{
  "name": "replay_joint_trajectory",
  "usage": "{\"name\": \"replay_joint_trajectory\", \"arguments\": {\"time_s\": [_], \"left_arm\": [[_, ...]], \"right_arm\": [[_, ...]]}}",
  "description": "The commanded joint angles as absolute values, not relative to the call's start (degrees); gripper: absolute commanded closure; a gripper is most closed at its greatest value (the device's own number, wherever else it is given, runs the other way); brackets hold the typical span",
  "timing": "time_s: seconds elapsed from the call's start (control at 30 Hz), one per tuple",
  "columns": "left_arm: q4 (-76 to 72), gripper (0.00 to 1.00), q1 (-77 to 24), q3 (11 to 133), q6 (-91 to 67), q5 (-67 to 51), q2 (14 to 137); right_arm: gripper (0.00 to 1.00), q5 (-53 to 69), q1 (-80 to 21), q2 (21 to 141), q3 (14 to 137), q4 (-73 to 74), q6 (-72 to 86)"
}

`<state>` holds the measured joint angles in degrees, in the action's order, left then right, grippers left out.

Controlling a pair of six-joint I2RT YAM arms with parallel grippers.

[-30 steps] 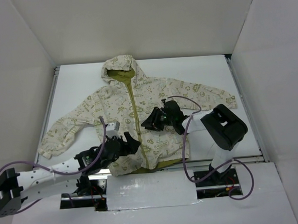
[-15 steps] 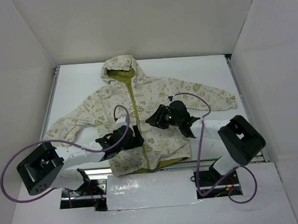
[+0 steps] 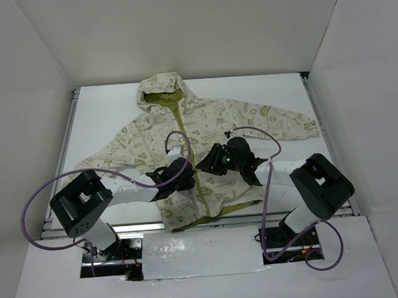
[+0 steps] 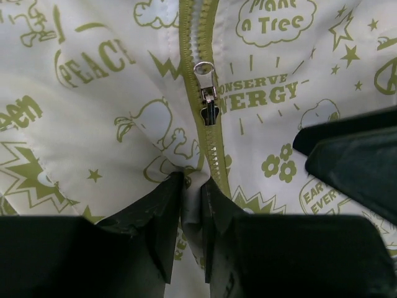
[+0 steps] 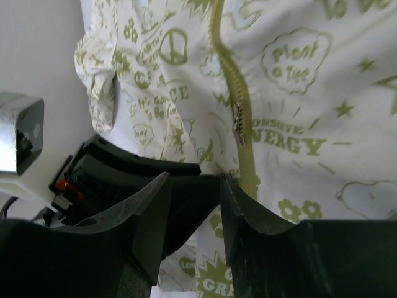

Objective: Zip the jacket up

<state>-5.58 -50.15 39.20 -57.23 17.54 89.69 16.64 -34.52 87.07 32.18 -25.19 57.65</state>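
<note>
The cream jacket (image 3: 244,116) with olive print lies flat on the table, hood at the far end and sleeves spread. Its olive zipper (image 3: 182,133) runs down the middle. In the left wrist view the silver slider (image 4: 204,73) sits on the zipper just beyond my left gripper (image 4: 192,186), which is shut on a fold of jacket fabric beside the zipper. My right gripper (image 5: 193,186) is open just right of the zipper, below the slider (image 5: 238,124). From above, the left gripper (image 3: 186,176) and right gripper (image 3: 206,166) nearly meet over the zipper.
The white table (image 3: 104,120) is boxed in by white walls on three sides. Metal rails run along its left edge (image 3: 70,136) and right edge (image 3: 325,136). Purple cables (image 3: 38,197) loop off both arms.
My left arm has moved down and slightly right and forward to the zipper. The right gripper has moved slightly right. The jacket's lower half has shifted right.
</note>
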Motion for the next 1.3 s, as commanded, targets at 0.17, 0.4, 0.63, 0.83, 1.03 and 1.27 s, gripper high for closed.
{"name": "replay_joint_trajectory", "arguments": {"time_s": [0.17,0.4,0.63,0.83,1.03,1.27], "left_arm": [[-3.6,0.63,-50.1,34.0,-57.9,18.0,95.4],[-10.3,1.0,-50.1,30.4,-56.2,19.5,92.5],[-17.5,1.0,-50.1,28.1,-51.7,15.5,92.0],[-19.3,1.0,-50.0,28.2,-50.5,14.4,93.1],[-19.5,1.0,-50.1,28.3,-50.2,14.4,93.1],[-19.9,1.0,-50.1,28.0,-50.1,14.3,92.8]], "right_arm": [[0.55,21.9,-34.8,90.3,33.0,-31.8,52.1],[0.55,21.9,-32.3,98.3,40.6,-27.8,46.4],[0.55,23.4,-30.9,103.4,46.6,-24.1,41.8],[0.54,26.4,-30.8,107.1,51.1,-20.7,37.5],[0.55,28.4,-30.8,108.8,51.0,-20.7,37.1],[0.61,29.6,-30.8,109.6,49.9,-20.8,37.2]]}}
